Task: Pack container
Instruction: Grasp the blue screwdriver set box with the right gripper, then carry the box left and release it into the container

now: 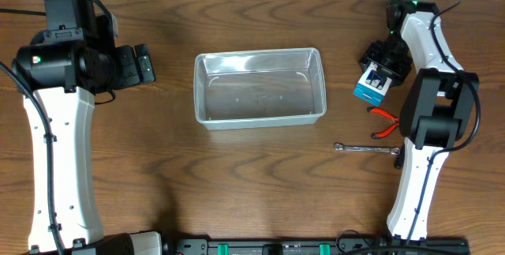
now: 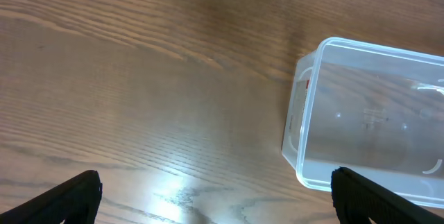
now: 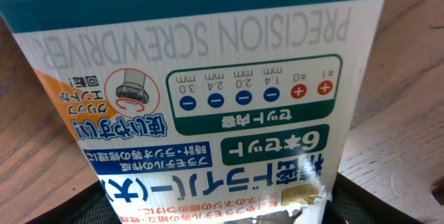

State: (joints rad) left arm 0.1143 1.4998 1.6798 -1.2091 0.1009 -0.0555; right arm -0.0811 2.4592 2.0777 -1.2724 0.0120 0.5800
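The container (image 1: 200,89) is a clear plastic tub, standing empty at the table's middle. It also shows at the right of the left wrist view (image 2: 305,113). My left gripper (image 1: 148,63) hovers to the left of the tub; its fingers (image 2: 215,196) are wide apart with nothing between them. My right gripper (image 1: 377,72) is to the right of the tub, shut on a white and teal precision screwdriver box (image 1: 369,88). That box fills the right wrist view (image 3: 208,92), with the dark fingers (image 3: 222,210) at its lower edges.
Red-handled pliers (image 1: 385,121) lie on the table just below the screwdriver box. A silver wrench (image 1: 367,149) lies flat nearer the front, to the right of the tub. The right arm's elbow stands beside them.
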